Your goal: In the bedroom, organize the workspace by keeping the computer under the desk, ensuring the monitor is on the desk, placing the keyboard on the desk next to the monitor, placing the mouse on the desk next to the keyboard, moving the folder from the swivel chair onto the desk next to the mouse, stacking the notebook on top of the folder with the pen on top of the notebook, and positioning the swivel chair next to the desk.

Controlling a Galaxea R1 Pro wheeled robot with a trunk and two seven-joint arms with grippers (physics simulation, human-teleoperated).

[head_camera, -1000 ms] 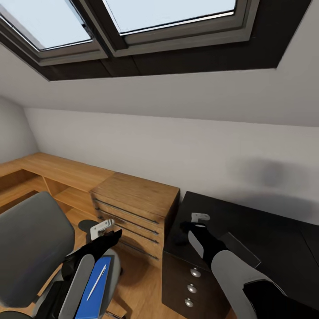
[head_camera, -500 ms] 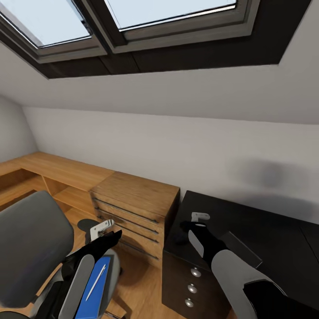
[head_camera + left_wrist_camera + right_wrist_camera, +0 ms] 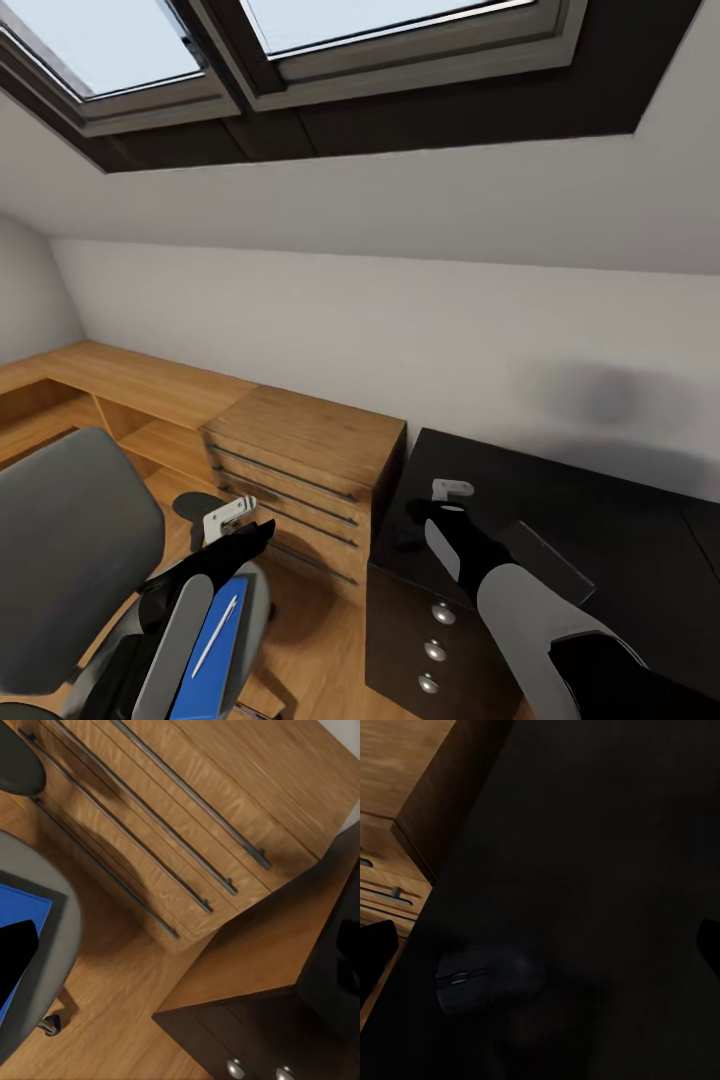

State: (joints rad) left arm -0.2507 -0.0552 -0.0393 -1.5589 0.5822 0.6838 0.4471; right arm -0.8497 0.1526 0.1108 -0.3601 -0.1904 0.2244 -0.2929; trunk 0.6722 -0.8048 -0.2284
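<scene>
Head view puts the left gripper [image 3: 232,518] above the chair [image 3: 75,560], with the blue folder [image 3: 212,655] and the white pen [image 3: 216,636] on the seat just behind and below its jaws. Cannot tell how far those jaws stand apart; nothing seen between them. Right gripper [image 3: 450,492] hangs over the near corner of the black table [image 3: 620,560]. Right wrist view shows the mouse [image 3: 480,979] on the tabletop, below and between the jaws, which look spread wide and empty.

Likely next: the folder. Best to draw the left jaws back over the seat, come down at the folder's free edge, and keep it level so the pen stays aboard.

Drawers of the table [image 3: 434,650] and of the wooden dresser [image 3: 300,470] all closed; contents hidden.
</scene>
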